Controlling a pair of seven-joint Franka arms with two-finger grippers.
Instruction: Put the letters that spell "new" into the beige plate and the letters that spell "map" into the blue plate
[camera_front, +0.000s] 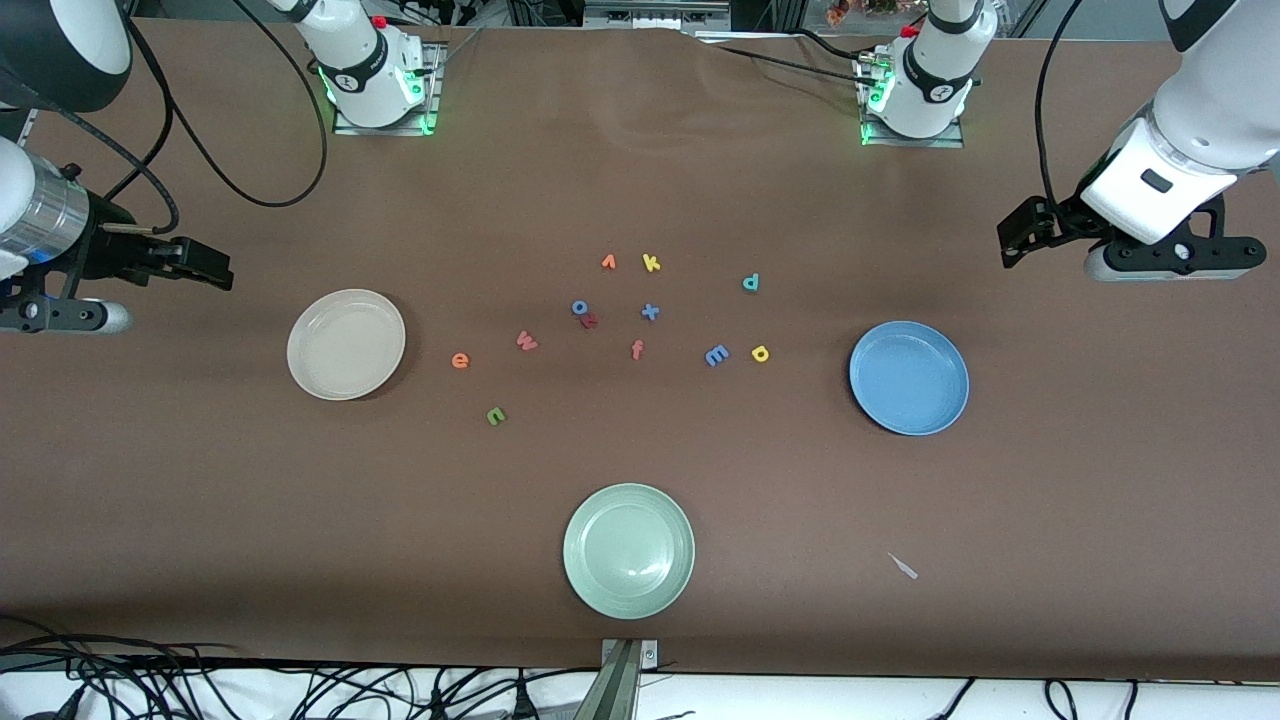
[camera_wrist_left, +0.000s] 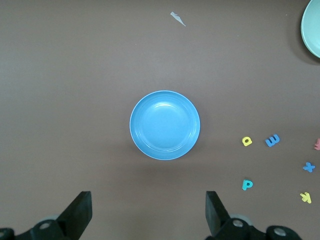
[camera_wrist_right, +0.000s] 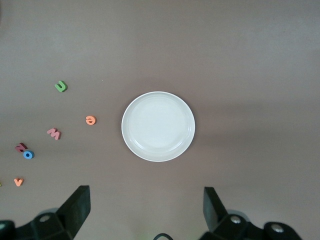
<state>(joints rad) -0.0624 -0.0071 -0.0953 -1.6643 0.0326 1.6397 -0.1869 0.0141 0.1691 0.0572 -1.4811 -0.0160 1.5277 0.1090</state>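
The right hand (camera_wrist_right: 146, 195) is held in the air at the right arm's end of the counter, in the upper part of the front view. Its fingers are spread wide and nothing is grasped. In its wrist view the beige plate (camera_front: 346, 344) is framed squarely between them, probably so that the drop spot is kept in sight.

The beige plate is bare. Just beside it, toward the centre of the frame, lie the orange e (camera_front: 460, 361), the pinkish w (camera_front: 527, 341) and, lower in the frame, the green n (camera_front: 496, 416). All three are close to their plate, so short carries are likely.

A cluster of spare letters (camera_front: 620, 300) is scattered at mid-frame and is best left alone. A pale green plate (camera_front: 628, 550), not wanted by the task, sits low in the frame.

The blue m (camera_front: 716, 355) and the yellow letter (camera_front: 760, 353) lie side by side, with the teal letter (camera_front: 751, 283) above them. All are near the blue plate (camera_front: 909, 377), which is bare as well.

The left hand (camera_wrist_left: 148, 197) hangs over the left arm's end of the counter, released and empty, with the blue plate centred in its wrist view. No letter is placed yet.
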